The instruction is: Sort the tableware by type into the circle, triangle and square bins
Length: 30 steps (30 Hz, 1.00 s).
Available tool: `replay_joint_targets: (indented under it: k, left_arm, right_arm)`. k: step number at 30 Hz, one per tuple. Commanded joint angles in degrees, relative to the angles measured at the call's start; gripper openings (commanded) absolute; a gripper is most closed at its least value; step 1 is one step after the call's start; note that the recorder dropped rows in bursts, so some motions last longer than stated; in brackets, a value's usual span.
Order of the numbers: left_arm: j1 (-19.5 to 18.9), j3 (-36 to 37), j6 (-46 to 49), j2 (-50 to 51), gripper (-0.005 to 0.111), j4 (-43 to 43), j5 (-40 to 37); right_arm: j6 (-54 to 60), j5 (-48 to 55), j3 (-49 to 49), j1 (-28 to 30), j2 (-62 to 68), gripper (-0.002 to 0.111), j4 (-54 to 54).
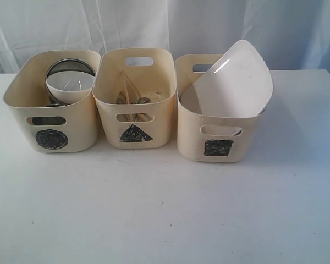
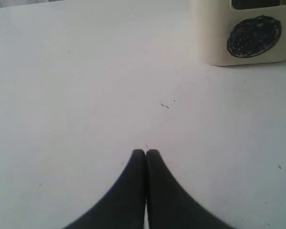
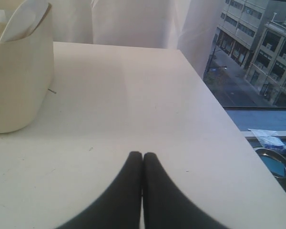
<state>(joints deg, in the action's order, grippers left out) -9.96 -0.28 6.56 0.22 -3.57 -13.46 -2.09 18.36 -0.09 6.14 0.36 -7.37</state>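
Circle bin point(image 1: 22, 104): leftmost of the three. It holds the small white bowl point(image 1: 70, 88), with a steel rim point(image 1: 71, 65) behind it. I cannot pick out the mugs.
Triangle bin point(image 1: 107, 91): in the middle, with the wooden chopsticks point(image 1: 126, 88) and steel cutlery point(image 1: 133, 102) lying inside.
Square bin point(image 1: 188, 137): on the right. The large square white plate point(image 1: 234, 80) leans in it, tilted, with its top corner standing above the rim.
Progress: I judge the sorting done or all but done. I see no tableware outside the bins on the surface point(image 1: 165, 209).
Left claw point(image 2: 146, 151): pressed together and empty, low over bare surface, with the circle bin ahead.
Right claw point(image 3: 142, 154): pressed together and empty, with the square bin off to one side.
Writing: none readable, and no brands. The only marks are black scribbles on the bin fronts: circle mark point(image 1: 51, 138), triangle mark point(image 1: 135, 133) and square mark point(image 1: 218, 147).
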Motion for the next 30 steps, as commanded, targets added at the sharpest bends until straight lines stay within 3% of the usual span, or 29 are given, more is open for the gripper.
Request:
replay_joint_targets:
  k: [1, 30]
  left_arm:
    - [0.39, 0.28, -0.14, -0.22, 0.0, -0.63, 0.13]
    - [0.37, 0.28, -0.43, -0.22, 0.0, -1.51, -0.45]
  right_arm:
    - [0.14, -0.45, 0.09, 0.15, -0.36, 0.0, -0.1]
    - [0.14, -0.45, 0.09, 0.15, -0.36, 0.0, -0.1]
